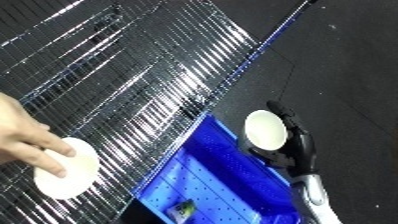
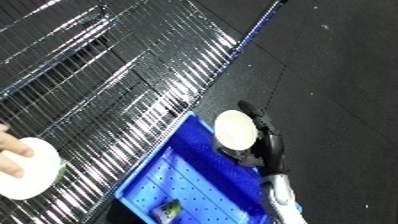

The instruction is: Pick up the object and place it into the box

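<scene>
Right robot hand [image 1: 298, 142], fingers curled around a white disc [image 1: 265, 129], held above the far rim of the blue bin [image 1: 209, 175]. On the wire shelf [image 1: 133, 75], a person's hand [image 1: 22, 137] touches a second white disc [image 1: 67, 169].

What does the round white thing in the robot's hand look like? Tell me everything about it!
The white disc is round, flat and plain creamy white, with a smooth, slightly dished face and no markings. It looks like a small plate or lid; the material cannot be told. It is tipped up so its face shows to the camera. The robot's right hand holds it from behind and below, black fingers curled round its edge. It hangs above the far end of the blue bin, not yet inside.
</scene>
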You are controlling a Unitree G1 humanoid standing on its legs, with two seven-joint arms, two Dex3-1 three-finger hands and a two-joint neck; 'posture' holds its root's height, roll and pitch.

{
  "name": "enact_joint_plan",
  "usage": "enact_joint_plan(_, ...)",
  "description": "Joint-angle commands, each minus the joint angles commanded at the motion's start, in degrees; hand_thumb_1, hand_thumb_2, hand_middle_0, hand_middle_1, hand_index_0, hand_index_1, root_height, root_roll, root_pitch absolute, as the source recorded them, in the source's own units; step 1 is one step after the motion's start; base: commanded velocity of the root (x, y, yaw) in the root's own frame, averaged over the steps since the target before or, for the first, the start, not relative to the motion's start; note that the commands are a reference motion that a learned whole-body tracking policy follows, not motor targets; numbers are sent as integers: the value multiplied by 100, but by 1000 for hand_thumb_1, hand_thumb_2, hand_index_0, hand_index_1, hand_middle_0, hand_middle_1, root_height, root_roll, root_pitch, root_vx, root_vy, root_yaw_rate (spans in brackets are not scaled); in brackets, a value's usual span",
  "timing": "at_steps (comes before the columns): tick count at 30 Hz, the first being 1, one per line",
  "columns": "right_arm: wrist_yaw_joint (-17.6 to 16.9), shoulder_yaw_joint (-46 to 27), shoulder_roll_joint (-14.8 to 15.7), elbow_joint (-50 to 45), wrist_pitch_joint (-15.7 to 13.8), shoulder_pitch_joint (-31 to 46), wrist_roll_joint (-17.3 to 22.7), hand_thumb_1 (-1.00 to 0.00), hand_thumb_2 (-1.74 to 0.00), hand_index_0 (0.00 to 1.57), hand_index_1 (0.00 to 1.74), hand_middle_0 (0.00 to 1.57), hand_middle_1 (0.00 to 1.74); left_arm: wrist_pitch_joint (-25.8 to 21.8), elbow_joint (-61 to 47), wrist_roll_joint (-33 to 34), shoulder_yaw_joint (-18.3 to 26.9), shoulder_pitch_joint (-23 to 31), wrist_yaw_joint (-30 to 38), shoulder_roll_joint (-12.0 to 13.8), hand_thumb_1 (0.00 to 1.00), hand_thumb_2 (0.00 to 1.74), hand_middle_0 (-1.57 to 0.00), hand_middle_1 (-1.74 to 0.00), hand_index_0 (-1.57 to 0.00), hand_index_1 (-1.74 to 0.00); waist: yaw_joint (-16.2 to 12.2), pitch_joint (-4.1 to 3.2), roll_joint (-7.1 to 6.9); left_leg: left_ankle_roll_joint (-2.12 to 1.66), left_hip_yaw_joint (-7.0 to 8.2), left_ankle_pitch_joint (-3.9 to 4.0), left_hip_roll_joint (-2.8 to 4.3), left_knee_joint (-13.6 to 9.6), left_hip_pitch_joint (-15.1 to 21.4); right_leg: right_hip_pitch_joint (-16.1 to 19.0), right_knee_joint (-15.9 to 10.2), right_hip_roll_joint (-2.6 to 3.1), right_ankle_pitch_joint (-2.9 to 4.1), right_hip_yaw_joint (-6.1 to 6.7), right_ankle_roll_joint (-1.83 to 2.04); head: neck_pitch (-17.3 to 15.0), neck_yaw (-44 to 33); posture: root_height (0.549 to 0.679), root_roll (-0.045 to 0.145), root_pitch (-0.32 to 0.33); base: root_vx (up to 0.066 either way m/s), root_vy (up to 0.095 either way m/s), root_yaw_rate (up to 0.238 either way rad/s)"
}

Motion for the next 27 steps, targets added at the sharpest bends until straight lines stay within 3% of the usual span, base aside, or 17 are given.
enact_joint_plan(8,-42,40,16,-31,136,33,-114,0,0,0,0,0,0,20,-7,-2,13,14,-38,8,1000,1740,-1570,-1740,-1570,-1740,15,0,-4,-24,-25,91,8,-49,-25,-18,-8,-8,2,-20,-17,-48,-47,635,98,87,-7,-12,23)
enact_joint_plan(13,-23,79,43,-104,158,65,-175,0,0,0,0,0,0,7,-19,10,1,26,-49,-3,1000,1740,-1570,-1740,-1570,-1740,26,0,-19,-25,-46,105,9,-38,-56,-35,9,-5,-5,-34,-27,-24,-227,635,98,88,0,-10,15)
enact_joint_plan(22,-43,413,152,-966,346,136,-1321,0,0,0,0,0,0,88,-191,113,21,80,21,-4,1000,1740,-1570,-1740,-1570,-1740,97,0,-102,-14,-121,109,5,-16,-120,-46,27,-5,-10,-65,-31,-166,-766,634,98,86,0,-25,55)
enact_joint_plan(27,136,633,166,-1369,487,66,-1670,0,0,0,0,0,0,92,-240,141,53,121,67,-23,1000,1740,-1570,-1740,-1570,-1740,195,0,-147,-25,-186,141,-5,-14,-143,-11,27,-20,-29,-97,-34,-225,-1114,634,97,80,5,-21,70)
